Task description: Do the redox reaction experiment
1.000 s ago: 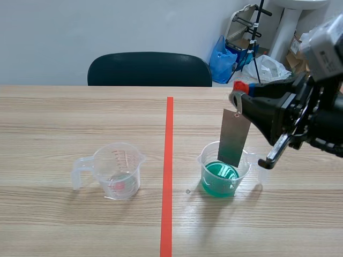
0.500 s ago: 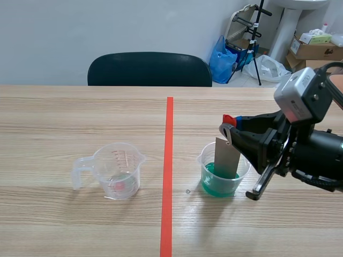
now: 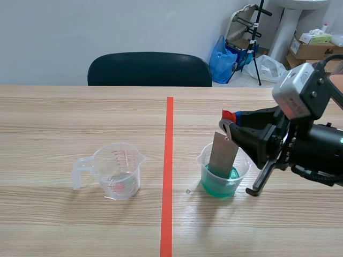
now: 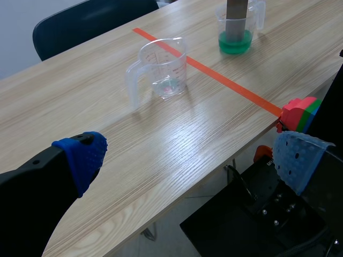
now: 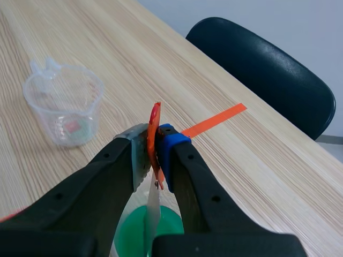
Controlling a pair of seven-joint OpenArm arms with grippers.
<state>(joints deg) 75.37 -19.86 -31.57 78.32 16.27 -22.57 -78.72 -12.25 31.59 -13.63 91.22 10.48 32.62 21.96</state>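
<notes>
Metal strip point(image 3: 222, 154): a flat, dull grey rectangle with a small hole near its upper end, where a red tab point(image 3: 229, 115) is fixed. It stands in the clear plastic beaker point(image 3: 206, 158), leaning slightly, with its lower end down in the green liquid point(image 3: 216, 186) and its upper half rising above the beaker's rim. The right gripper point(image 3: 230, 120) hangs just above the beaker. Its fingers are pinched narrowly on the red tab, so the strip hangs from them. In the right wrist view the strip point(image 5: 152, 214) shows edge-on as a thin pale line dropping from the clamped tab point(image 5: 154, 128) into the green pool right under the right gripper point(image 5: 155, 139).

The green liquid fills roughly the lower third of the beaker. A second clear measuring cup point(image 3: 115, 171) with a handle and red printed marks stands well apart from the beaker, across the orange-red tape line point(image 3: 168, 171); it holds at most a thin film at the bottom.

The left gripper point(image 4: 191, 156) hangs well apart from the beaker, by the table's near edge, its blue-padded fingers point(image 4: 86, 155) spread wide with nothing between them.
</notes>
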